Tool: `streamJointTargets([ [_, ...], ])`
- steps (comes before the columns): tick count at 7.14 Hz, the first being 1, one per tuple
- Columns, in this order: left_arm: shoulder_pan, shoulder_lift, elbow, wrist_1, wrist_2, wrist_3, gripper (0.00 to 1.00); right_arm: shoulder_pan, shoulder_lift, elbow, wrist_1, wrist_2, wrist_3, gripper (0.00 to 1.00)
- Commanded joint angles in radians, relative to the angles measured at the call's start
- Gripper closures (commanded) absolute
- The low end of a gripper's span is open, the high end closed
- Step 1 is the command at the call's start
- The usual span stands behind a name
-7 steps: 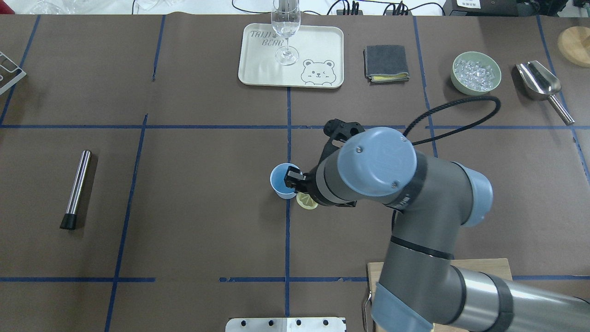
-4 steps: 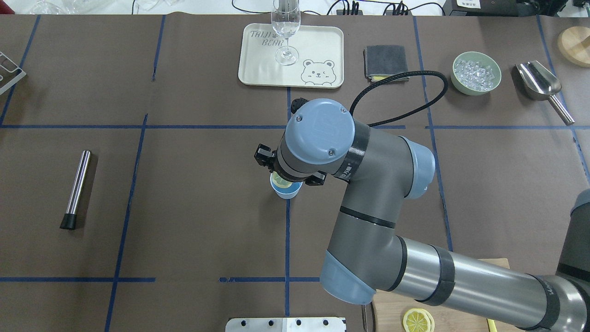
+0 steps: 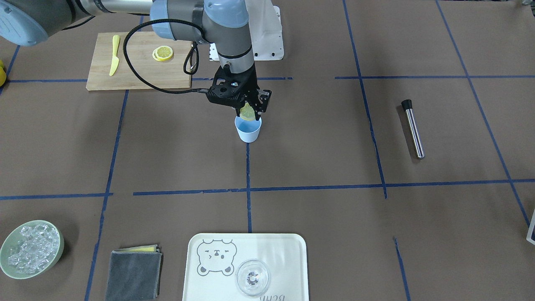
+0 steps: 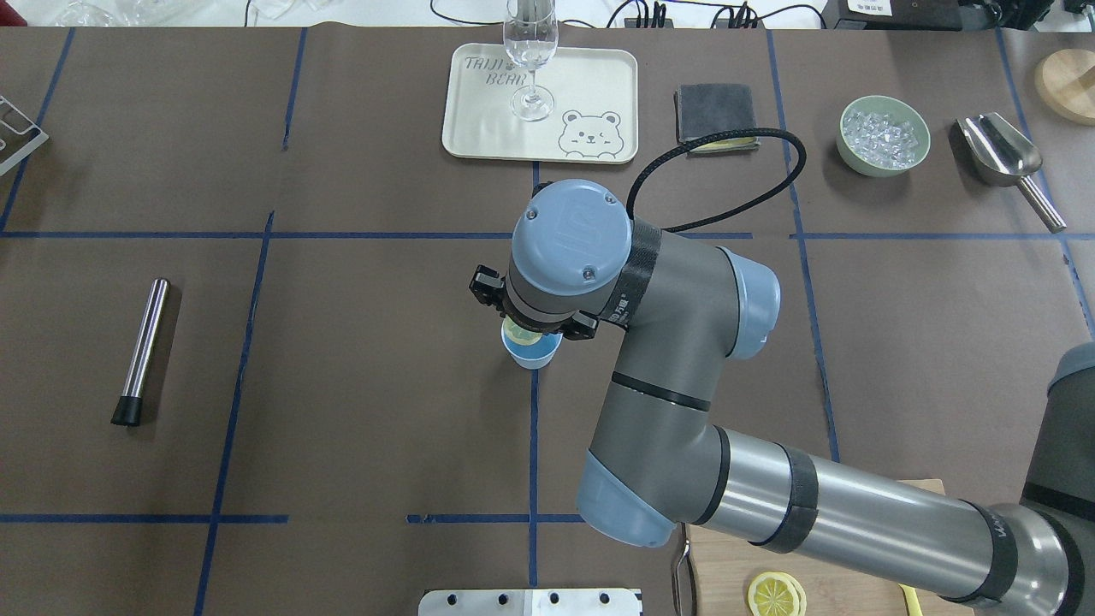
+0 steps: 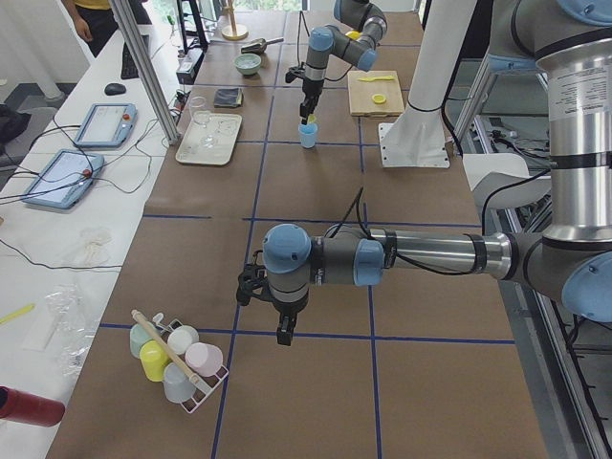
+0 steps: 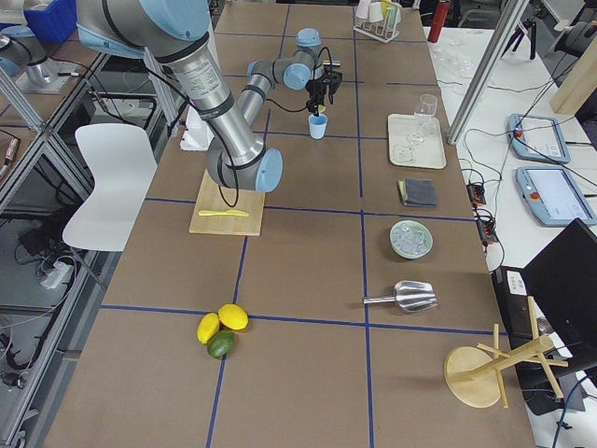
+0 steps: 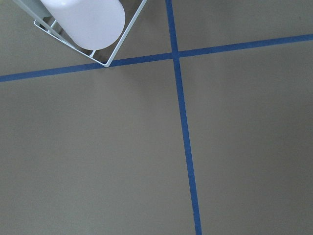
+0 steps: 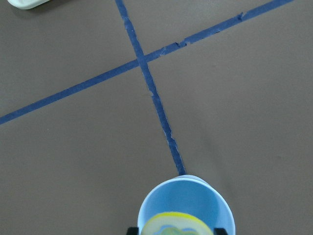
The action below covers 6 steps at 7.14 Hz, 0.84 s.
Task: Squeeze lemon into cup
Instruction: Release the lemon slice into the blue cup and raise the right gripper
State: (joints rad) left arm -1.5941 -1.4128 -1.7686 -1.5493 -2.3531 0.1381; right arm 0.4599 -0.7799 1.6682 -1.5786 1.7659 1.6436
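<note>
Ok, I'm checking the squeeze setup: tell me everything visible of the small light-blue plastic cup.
The small light-blue tapered plastic cup stands upright on the brown table, on a blue tape line. Smooth wall, no handle, open mouth; the inside that shows is bare blue. The right gripper holds a thin yellow lemon slice over its mouth; contact cannot be told.

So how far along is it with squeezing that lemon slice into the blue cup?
Done: the lemon is pinched in the right claw. In hand: it hangs just over the mouth of the cup. Left: the squeeze itself; I can see no juice in the cup.
</note>
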Motion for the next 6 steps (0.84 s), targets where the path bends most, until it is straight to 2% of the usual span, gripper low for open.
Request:
streamJointTargets([
  [1,0.0,0.0,0.0,0.0,0.0,0.0,0.0,-0.001,-0.002,-0.027,0.02,0.001,-0.005,0.39],
  [3,0.0,0.0,0.0,0.0,0.0,0.0,0.0,-0.004,-0.015,-0.028,0.031,0.001,-0.005,0.35],
  [6,0.0,0.0,0.0,0.0,0.0,0.0,0.0,-0.012,-0.018,-0.027,0.032,0.001,-0.007,0.16],
])
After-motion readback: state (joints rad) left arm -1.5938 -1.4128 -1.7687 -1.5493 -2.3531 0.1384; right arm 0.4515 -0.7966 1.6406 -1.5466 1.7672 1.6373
